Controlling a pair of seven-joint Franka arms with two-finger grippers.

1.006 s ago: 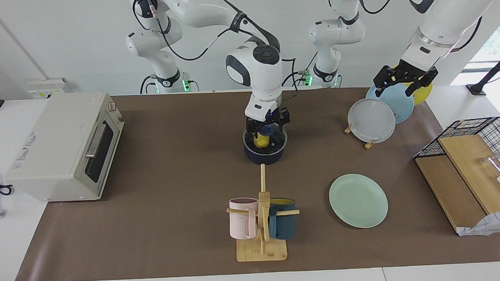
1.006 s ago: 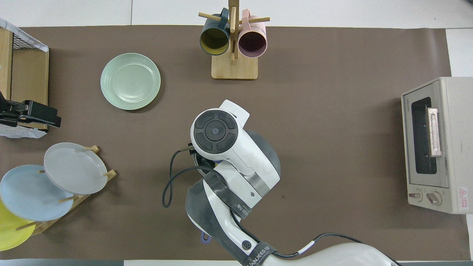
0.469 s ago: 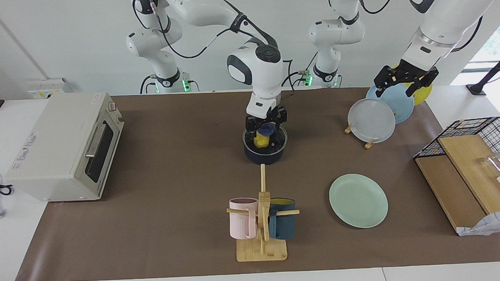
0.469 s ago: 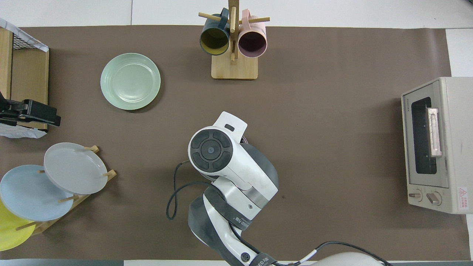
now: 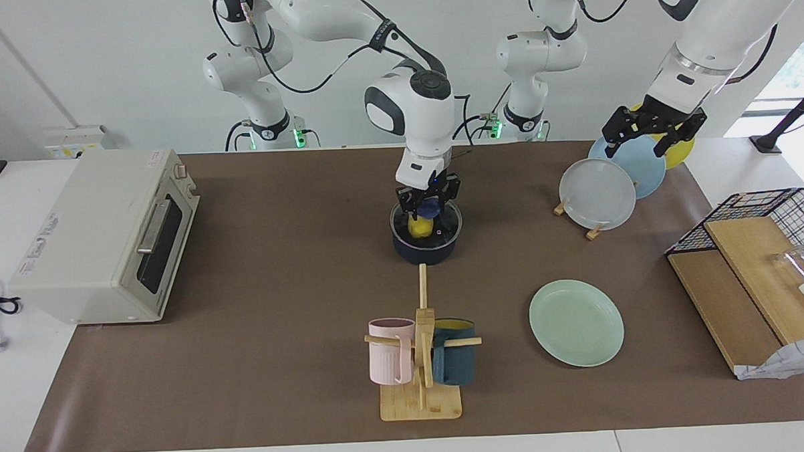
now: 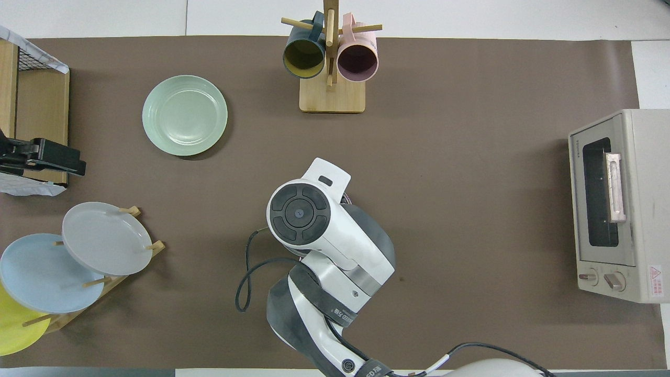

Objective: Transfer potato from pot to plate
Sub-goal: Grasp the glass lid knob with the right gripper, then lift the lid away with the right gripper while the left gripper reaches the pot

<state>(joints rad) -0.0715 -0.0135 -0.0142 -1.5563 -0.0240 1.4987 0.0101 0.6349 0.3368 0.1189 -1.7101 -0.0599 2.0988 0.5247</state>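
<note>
Brown matting is covering the counter (image 5: pixel 280 364) in the facing view, with white wall rising at the robots' end. At mid-counter the pot (image 5: pixel 427 248), round and dark navy, is sitting upright, and the right gripper (image 5: pixel 424 210) is reaching down to its glass lid, its fingers gripping the knob above the potato (image 5: pixel 420 227), a small glossy yellow lump whose long axis is standing roughly upright just above the black inside. Farther from the robots and toward the left arm's end, the plate (image 5: pixel 576 322) is lying flat and bare, pale mint green with a raised rim. The left gripper (image 5: pixel 653 131) is waiting in the air near the plate rack (image 5: pixel 596 230), fingers spread. In the overhead view, the right arm is covering the pot and potato entirely, while the plate (image 6: pixel 185 115) is lying well apart from it, beside the mug stand (image 6: pixel 332 94).
</note>
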